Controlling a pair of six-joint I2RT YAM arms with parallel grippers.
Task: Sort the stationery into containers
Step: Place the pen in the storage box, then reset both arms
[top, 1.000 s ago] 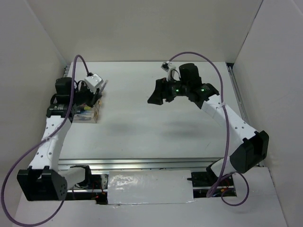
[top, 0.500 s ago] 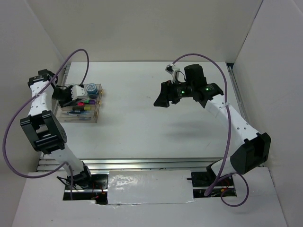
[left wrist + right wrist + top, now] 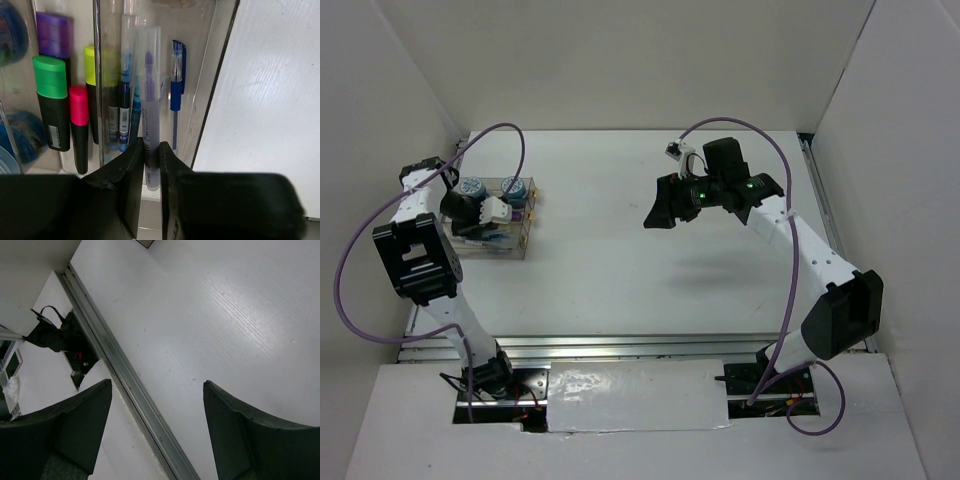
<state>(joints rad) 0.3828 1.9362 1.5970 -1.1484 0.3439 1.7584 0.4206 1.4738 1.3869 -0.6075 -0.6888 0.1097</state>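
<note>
My left gripper (image 3: pixel 151 148) is shut on the lower end of a pale, clear-bodied pen (image 3: pixel 149 75) that reaches up into the clear organizer box (image 3: pixel 206 100). In the neighbouring compartment lie highlighters with green (image 3: pixel 50 77), pink (image 3: pixel 78 105), yellow (image 3: pixel 97 65) and purple (image 3: pixel 54 34) caps. Thin blue pens (image 3: pixel 175 90) lie beside the held pen. From above, the left gripper (image 3: pixel 480 218) sits over the box (image 3: pixel 490 252) at the table's left, with two round blue-white tubs (image 3: pixel 472 187) (image 3: pixel 515 187) at the box's far end. My right gripper (image 3: pixel 658 205) hovers open and empty over bare table (image 3: pixel 157 382).
White walls close in on the left, back and right. A metal rail (image 3: pixel 130 390) runs along the table's near edge, with a cable bundle (image 3: pixel 55 335) beyond it. A metal strip (image 3: pixel 820 200) lines the right side of the table.
The left arm's elbow has swung out to the left and the wrist has come down towards the box, uncovering both tubs. The right arm has hardly moved.
</note>
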